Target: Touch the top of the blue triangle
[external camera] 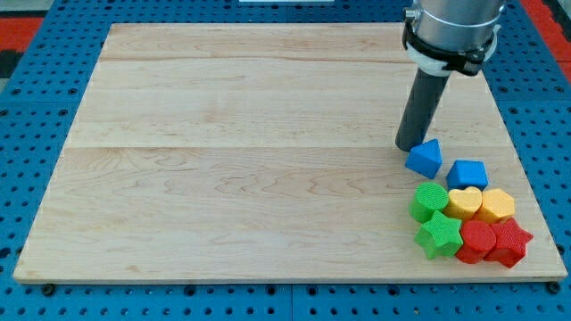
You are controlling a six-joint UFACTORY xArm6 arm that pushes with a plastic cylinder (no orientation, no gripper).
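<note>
The blue triangle (425, 158) lies on the wooden board (250, 143) at the view's right. My tip (409, 146) rests on the board right at the triangle's upper left edge, touching or nearly touching it. The dark rod rises from there toward the view's top right.
A blue cube-like block (467, 174) sits just right of the triangle. Below them is a tight cluster: a green round block (429, 202), a yellow heart (464, 202), a yellow hexagon (498, 205), a green star (439, 234), a red block (477, 241), a red star (509, 242).
</note>
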